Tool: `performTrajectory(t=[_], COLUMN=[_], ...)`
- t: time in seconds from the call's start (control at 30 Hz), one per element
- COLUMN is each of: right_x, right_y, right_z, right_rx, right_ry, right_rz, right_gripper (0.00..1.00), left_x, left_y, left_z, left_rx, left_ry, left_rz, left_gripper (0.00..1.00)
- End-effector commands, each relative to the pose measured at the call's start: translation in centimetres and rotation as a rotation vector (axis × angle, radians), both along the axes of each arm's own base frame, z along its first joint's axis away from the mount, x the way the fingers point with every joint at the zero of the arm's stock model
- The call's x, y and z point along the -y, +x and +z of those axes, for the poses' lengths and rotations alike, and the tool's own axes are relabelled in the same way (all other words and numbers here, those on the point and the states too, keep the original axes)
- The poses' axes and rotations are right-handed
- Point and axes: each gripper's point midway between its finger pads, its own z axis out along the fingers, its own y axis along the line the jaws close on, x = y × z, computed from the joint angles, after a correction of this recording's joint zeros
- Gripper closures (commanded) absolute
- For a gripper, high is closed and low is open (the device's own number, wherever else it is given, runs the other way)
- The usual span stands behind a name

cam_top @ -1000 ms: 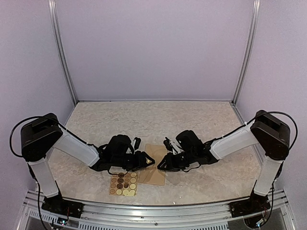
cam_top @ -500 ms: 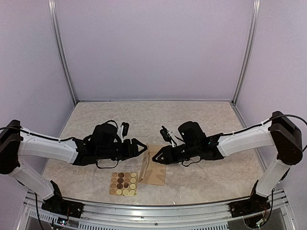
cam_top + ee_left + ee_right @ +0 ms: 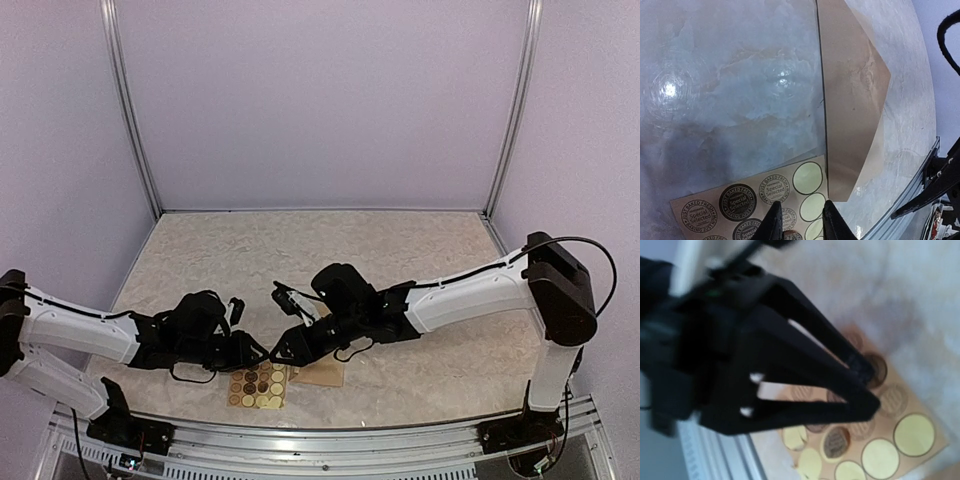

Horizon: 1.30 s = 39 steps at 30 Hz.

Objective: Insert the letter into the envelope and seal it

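On the left, the left gripper [image 3: 801,224] hangs over the sticker sheet [image 3: 747,202], jaws narrowed; gripping or not, I cannot tell. The envelope [image 3: 852,90] lies just beside it on the tabletop [image 3: 730,90]. The right gripper [image 3: 285,348], jaws unclear, has swung left from above the envelope to crowd the stickers.

Tabletop [image 3: 730,85]: marble-pattern sheet, smooth and glossy, with glare spots at upper left of the left wrist view.
Envelope [image 3: 852,90]: tan kraft paper, matt, faintly mottled.
Sticker sheet [image 3: 747,197], bottom of that view: tan paper backing; the dark printed rounds have a slight sheen, the pale yellow ones look flat.
Left gripper [image 3: 801,205]: matt black, looks like plastic.
Left arm [image 3: 75,325] and right arm [image 3: 470,293]: smooth white shells, black joints.
Rail [image 3: 330,437], bottom edge of the top view: bare silver metal, satin.
Walls [image 3: 320,100]: matt lilac panels.
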Motion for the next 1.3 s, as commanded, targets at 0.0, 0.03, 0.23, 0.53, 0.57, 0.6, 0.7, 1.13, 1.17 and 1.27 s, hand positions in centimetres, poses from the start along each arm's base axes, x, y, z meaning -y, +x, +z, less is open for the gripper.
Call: performTrajectory(t=[0.0, 0.03, 0.23, 0.53, 0.57, 0.6, 0.7, 1.13, 1.17, 1.27], right_x=[-0.9, -1.0, -2.1, -3.2, -3.4, -3.5, -3.7, -4.0, -4.0, -4.1], right_y=[-1.4, -1.4, -1.1, -1.5, -1.6, -1.7, -1.9, -2.5, -2.5, -2.7], right_z=[-2.8, -3.3, -5.2, -7.7, -7.7, -7.8, -8.1, -9.6, -9.7, -9.6], right_rx=[-0.033, -0.038, -0.04, -0.06, -0.061, -0.062, -0.069, -0.115, -0.118, -0.119], right_ry=[-0.085, -0.099, -0.144, -0.187, -0.186, -0.186, -0.189, -0.204, -0.206, -0.199], right_rz=[0.055, 0.056, 0.07, 0.116, 0.124, 0.132, 0.146, 0.177, 0.178, 0.183], right_gripper=[0.64, 0.65, 0.68, 0.73, 0.74, 0.74, 0.75, 0.81, 0.82, 0.83], left_x=[-0.7, -0.9, -2.0, -3.2, -3.3, -3.3, -3.5, -3.8, -3.8, -3.8], left_y=[-1.4, -1.4, -1.9, -3.0, -3.1, -3.1, -3.3, -3.5, -3.5, -3.5], left_z=[-1.5, -1.8, -2.7, -4.5, -4.7, -4.7, -5.1, -5.5, -5.6, -5.6], left_rx=[-0.047, -0.051, -0.051, -0.08, -0.085, -0.085, -0.092, -0.103, -0.105, -0.107], left_ry=[0.013, 0.019, 0.04, 0.068, 0.07, 0.073, 0.08, 0.092, 0.092, 0.092], left_rz=[-0.012, -0.009, 0.005, 0.004, 0.003, 0.002, 0.003, 0.009, 0.009, 0.01], left_gripper=[0.77, 0.78, 0.82, 0.86, 0.86, 0.86, 0.86, 0.86, 0.86, 0.86])
